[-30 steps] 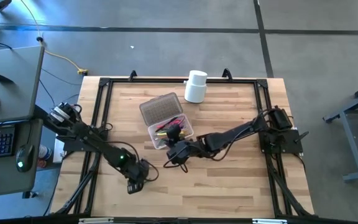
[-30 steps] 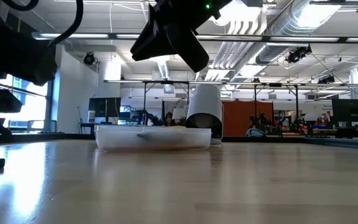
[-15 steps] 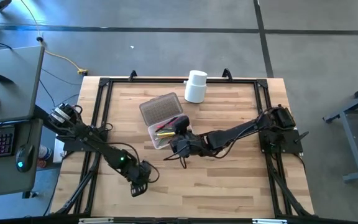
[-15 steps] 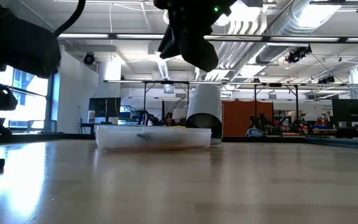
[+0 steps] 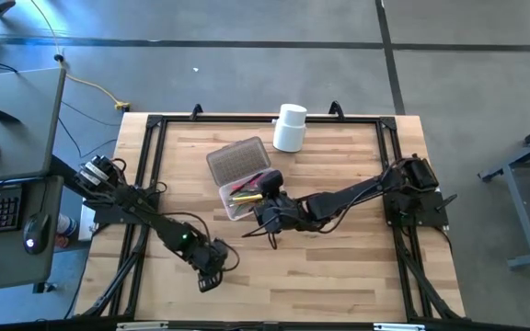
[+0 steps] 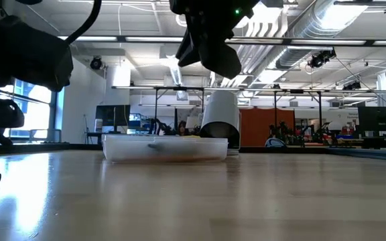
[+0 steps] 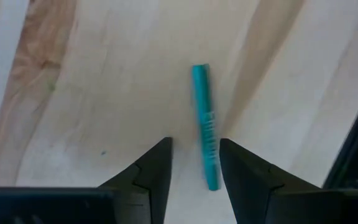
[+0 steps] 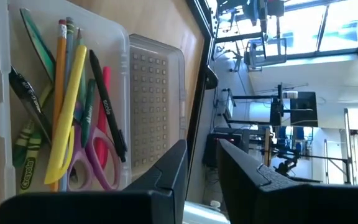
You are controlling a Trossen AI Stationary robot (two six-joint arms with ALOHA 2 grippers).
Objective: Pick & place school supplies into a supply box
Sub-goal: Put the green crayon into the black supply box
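Wooden planks fill my high view: the supply box (image 5: 249,196) lies near the middle of the surface, toward the far edge, its textured lid (image 5: 236,159) folded open on the far side. A white cylindrical container (image 5: 290,127) stands by the far edge. My right gripper (image 5: 267,204) hangs right over the box's near-right corner. My left gripper (image 5: 212,273) is low near the near-left part of the surface, well apart from the box.

From the low view, the box (image 6: 165,147) sits flat with the white container (image 6: 220,120) behind it, and one dark gripper (image 6: 210,37) hangs above them.

On my left wrist view, a teal pen (image 7: 205,126) lies flat on the bare wood, one end between the tips of my left jaws, which stand narrowly apart and hold nothing.

On my right wrist view, the box holds pencils, a yellow pen (image 8: 67,121), a black pen (image 8: 107,109) and pink-purple scissors (image 8: 92,163). My right jaws stand narrowly apart.
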